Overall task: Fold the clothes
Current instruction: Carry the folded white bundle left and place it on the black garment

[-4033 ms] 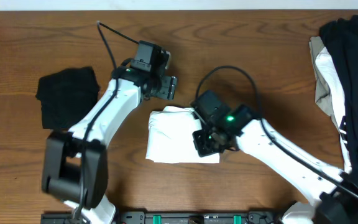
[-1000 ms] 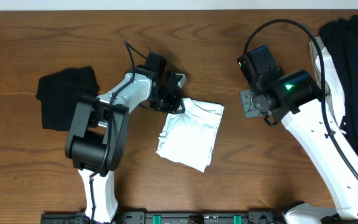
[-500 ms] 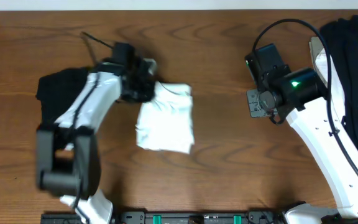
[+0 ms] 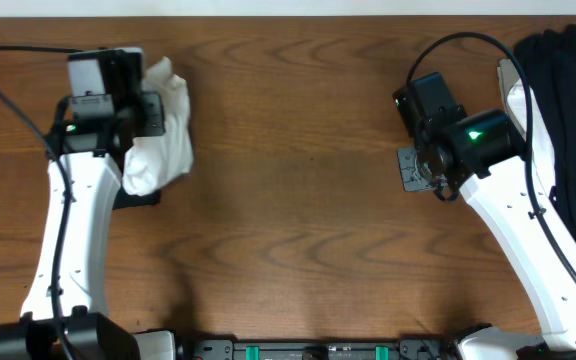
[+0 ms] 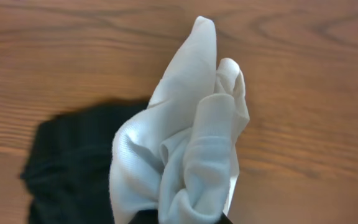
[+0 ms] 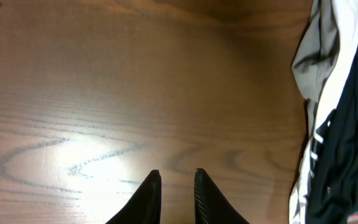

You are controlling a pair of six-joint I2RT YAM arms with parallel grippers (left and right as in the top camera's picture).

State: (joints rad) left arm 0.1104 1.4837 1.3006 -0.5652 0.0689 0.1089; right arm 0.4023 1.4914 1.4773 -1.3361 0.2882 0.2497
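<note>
**Entry 1: white T-shirt** (image 5: 185, 155). A folded bundle at the far left of the table (image 4: 298, 200). We find it clamped at one end in the left gripper (image 4: 148, 112), with its long axis running away from the claw. The folded black garment (image 5: 67, 162) lies beneath and to the left, so we judge the set-down to be down and to the left. We cannot tell whether the two cloths already touch.

**Entry 2: unfolded pile** (image 4: 558, 100). It sits at the far right. The right gripper (image 6: 174, 193), jaws slightly apart and empty, stands just left of the pile and is the nearer arm.
</note>
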